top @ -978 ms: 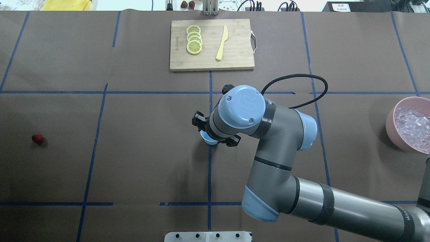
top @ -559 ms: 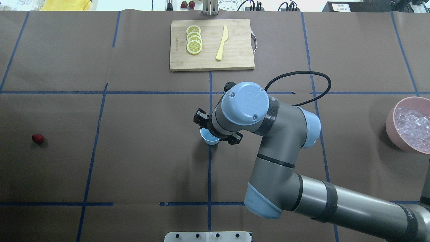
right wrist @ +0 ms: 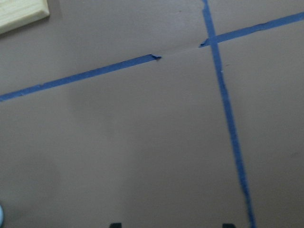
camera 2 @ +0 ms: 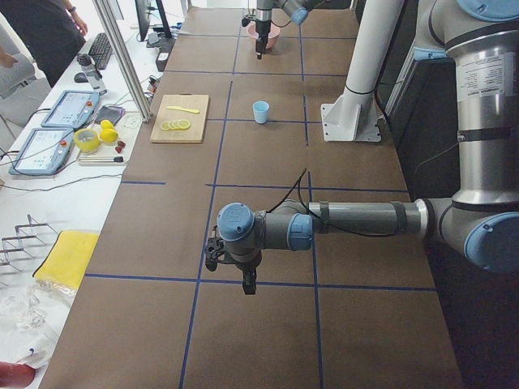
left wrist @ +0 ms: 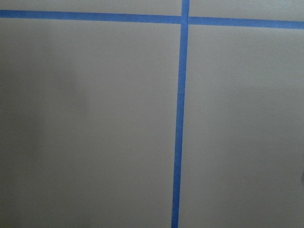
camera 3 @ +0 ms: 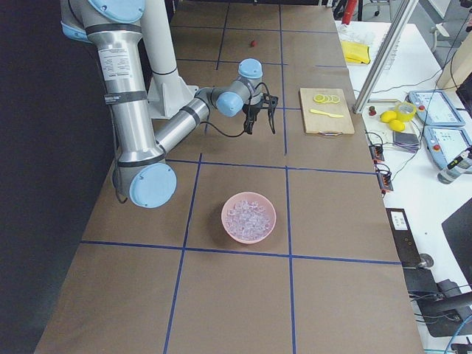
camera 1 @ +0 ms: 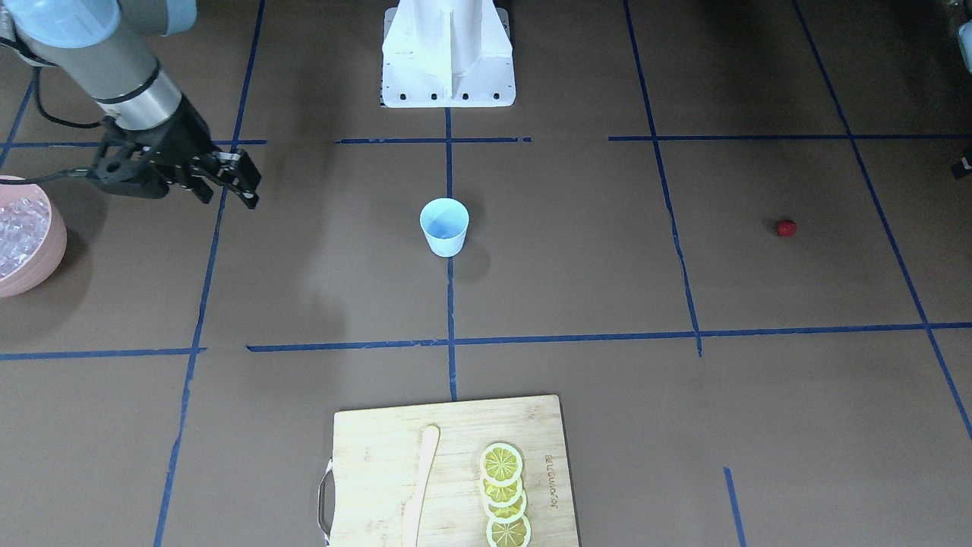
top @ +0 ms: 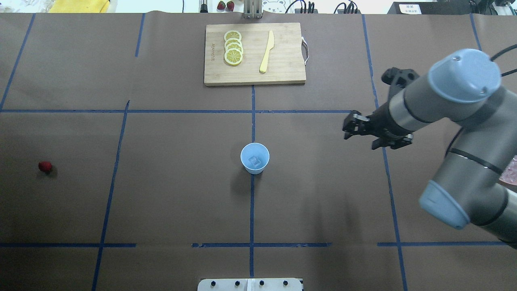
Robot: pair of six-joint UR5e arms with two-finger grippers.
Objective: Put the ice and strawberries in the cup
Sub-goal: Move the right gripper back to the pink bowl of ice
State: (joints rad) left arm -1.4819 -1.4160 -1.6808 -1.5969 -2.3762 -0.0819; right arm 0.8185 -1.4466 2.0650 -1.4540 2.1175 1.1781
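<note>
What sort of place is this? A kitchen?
Probably a robotics test lab, not a kitchen: a robot arm, a table gridded with blue tape, and control tablets alongside.

Ice (top: 254, 161) is lying in the cup (top: 255, 153). The strawberry (top: 45, 166) is sitting well to its left, the cutting board (top: 282, 60) lying beyond it.

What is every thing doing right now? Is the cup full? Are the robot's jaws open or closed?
Cup: upright, one ice cube inside, no strawberry.
Strawberry: lying on the table, far from the cup.
Bowl: upright, full of ice.
Right gripper: jaws open, empty, in the air.
Left gripper: jaws open.
Lemon slices: overlapping in a row on the board.
Knife: flat on the board.
</note>
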